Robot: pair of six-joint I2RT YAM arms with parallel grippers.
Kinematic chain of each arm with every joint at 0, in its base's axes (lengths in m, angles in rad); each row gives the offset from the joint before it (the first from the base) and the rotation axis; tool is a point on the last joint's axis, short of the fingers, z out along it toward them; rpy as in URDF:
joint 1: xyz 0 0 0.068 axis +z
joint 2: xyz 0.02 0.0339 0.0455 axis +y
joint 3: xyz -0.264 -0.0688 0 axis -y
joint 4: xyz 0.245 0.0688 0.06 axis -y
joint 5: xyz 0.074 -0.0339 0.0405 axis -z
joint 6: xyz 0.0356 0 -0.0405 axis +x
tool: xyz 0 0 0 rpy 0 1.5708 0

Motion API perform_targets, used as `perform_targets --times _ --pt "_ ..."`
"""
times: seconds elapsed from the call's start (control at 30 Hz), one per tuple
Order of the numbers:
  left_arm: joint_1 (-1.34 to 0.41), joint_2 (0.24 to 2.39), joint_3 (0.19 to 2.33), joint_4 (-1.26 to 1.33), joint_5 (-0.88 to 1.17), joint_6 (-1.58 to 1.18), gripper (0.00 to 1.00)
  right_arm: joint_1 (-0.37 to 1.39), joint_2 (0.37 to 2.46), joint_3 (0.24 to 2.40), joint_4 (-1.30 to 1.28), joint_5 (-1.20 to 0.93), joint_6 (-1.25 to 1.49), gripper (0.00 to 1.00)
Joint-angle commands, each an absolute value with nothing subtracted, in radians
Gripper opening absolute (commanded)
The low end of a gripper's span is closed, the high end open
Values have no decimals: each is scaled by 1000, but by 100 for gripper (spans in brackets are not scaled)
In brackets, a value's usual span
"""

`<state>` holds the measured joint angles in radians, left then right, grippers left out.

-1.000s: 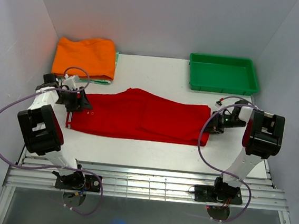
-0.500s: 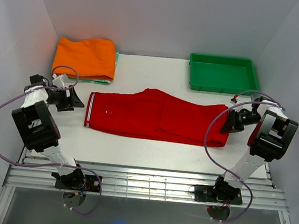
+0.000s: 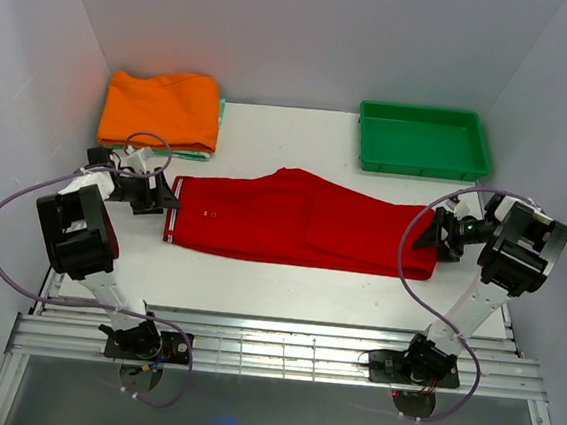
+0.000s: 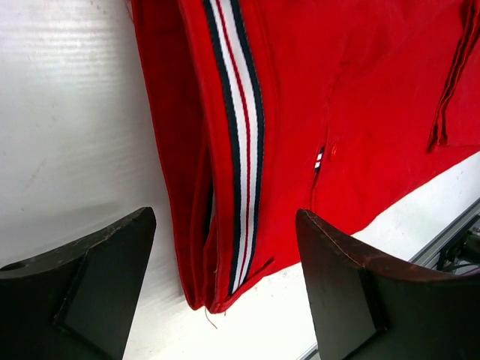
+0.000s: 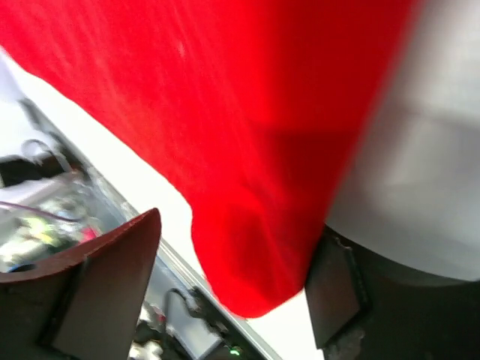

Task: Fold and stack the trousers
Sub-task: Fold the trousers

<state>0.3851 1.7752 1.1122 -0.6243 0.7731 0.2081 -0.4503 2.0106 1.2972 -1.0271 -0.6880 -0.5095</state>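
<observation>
Trousers – bright red – lay flat and folded lengthwise on the white table, stretched left to right across its middle. The end with a white, navy and red striped band pointed left, and the plain folded end pointed right. In the left wrist view the band ran along the layered edge. A small striped tag sat on the fabric just beside it.

The left gripper was at the trousers' left end, low over the table with its jaws spread wide and nothing held. From its own camera the banded corner lay between the two dark fingers, clear of both.

The right gripper was at the trousers' right end. The wrist view was blurred, but its fingers stood well apart, so it read as open. Red cloth hung between them, close to the right-hand finger – whether it touched, I could not tell.

Behind the trousers' left end sat an orange folded garment at the table's back edge, apart from the red cloth. Behind the right end was a green tray, also well apart. Purple cables looped off both arms, in front of the trousers on each side.
</observation>
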Motion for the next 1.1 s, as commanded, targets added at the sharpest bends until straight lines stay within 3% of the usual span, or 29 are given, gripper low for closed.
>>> perform_targets --times 0.0,0.17,0.3,0.37,0.57,0.93,1.03,1.07 --pt "393 1677 1069 -555 795 167 86 -552 1988 1166 -895 -661 -445 80" --pt "393 1641 1011 -512 801 132 86 -656 1884 964 -819 -672 -399 82" --pt "393 1655 1008 -489 785 115 85 -664 1879 911 -784 -698 -384 68" --pt "393 1663 1008 -483 782 106 85 -664 1878 910 -727 -707 -341 67" --pt "394 1672 1011 -474 792 89 85 -684 1821 894 -583 -672 -206 78" --pt "394 1675 1014 -471 779 94 84 -722 1697 801 -393 -505 -48 78" --pt "393 1681 1009 -457 767 91 84 -723 1727 799 -368 -580 -48 69" --pt "393 1693 1011 -454 764 86 84 -718 1744 804 -367 -631 -54 56"
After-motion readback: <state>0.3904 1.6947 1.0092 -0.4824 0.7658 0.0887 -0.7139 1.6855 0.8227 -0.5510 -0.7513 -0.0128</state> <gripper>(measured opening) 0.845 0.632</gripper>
